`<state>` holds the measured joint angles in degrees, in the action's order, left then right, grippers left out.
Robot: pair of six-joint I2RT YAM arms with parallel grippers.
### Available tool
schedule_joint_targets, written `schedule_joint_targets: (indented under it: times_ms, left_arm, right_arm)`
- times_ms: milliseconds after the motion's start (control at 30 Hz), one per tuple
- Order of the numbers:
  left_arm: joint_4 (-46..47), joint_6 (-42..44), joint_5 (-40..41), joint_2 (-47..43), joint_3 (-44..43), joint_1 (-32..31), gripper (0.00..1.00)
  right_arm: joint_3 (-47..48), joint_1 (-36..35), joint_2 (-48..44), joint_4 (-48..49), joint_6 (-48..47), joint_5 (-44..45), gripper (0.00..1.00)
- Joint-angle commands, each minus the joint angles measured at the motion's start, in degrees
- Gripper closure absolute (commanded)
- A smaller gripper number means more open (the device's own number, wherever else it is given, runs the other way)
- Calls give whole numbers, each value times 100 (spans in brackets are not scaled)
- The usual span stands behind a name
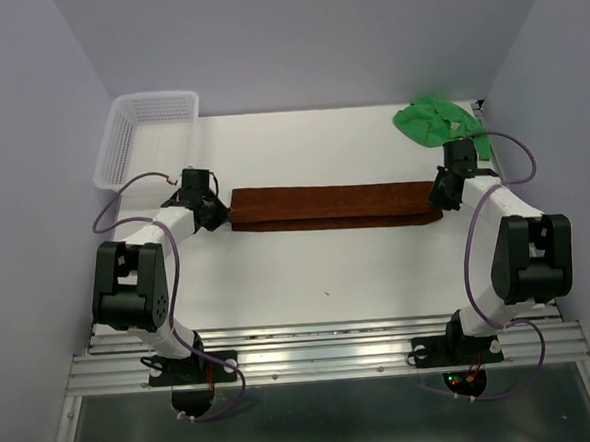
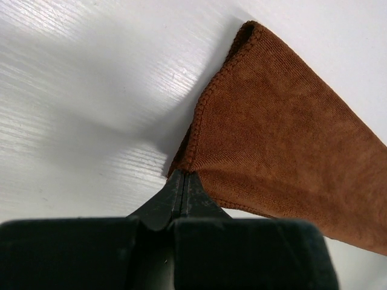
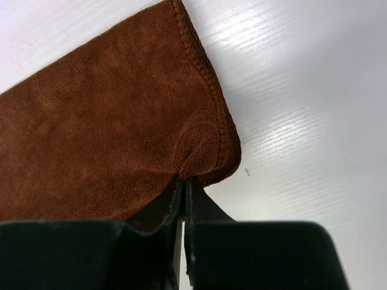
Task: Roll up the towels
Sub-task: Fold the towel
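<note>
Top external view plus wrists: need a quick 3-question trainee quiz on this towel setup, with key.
1. True or false: the left fingers and the right fingers are each shut on one end of the long folded brown terry towel.
2. Fill in: the white plastic mesh basket stands at the far ___ corner of the white table.
3. Pick one: the crumpled green cloth lies
A) inside the basket
B) at the far right corner, apart from the brown towel
C) on top of the brown towel

Key: 1 true; 2 left; 3 B.
</note>
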<state>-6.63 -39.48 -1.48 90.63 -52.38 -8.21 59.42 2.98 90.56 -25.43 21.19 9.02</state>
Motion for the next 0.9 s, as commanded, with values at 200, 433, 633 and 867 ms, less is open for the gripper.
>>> schedule_joint_targets:
  times_ms: [200,433,633,867]
  left_arm:
    - [-136,90,420,271,26,65,100]
    - [-259,81,622,341,0,39,95]
    - [-242,108,613,455,-9,4,82]
    - [-338,99,657,351,26,-14,51]
  right_arm:
    - [-62,115,163,82,-133,443,93]
    - [-62,115,330,161,-71,435,85]
    - [-97,115,470,267,-19,417,74]
    - [-132,115,445,240,34,408,59]
